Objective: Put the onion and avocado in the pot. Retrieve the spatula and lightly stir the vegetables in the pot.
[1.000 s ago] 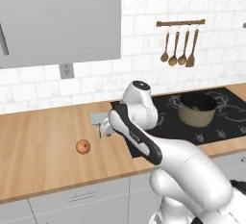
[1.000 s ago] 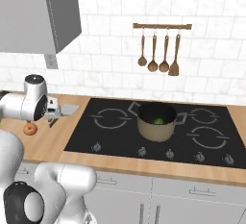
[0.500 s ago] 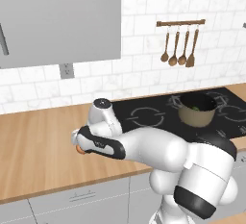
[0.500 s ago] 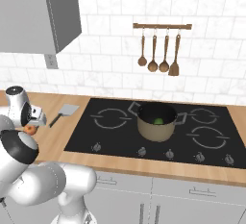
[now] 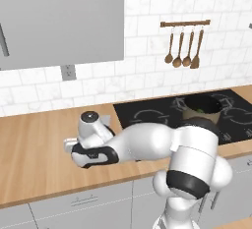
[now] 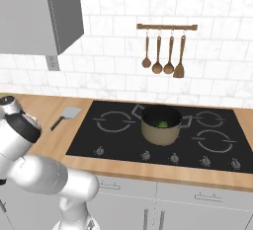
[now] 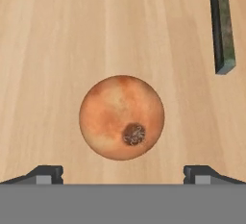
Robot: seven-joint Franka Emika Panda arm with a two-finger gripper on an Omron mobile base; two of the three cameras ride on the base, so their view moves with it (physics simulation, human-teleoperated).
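Wooden counter lies under my gripper, fingers spread apart, onion centred between them. It looks firm, smooth and prone to roll; I would pinch across its widest middle.

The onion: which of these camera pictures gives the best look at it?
The hand view. The onion sits large and whole on the wooden counter, centred between the open tool's two tips. In the left base view the robot's arm covers that spot; the right base view gives no clear sight of it.
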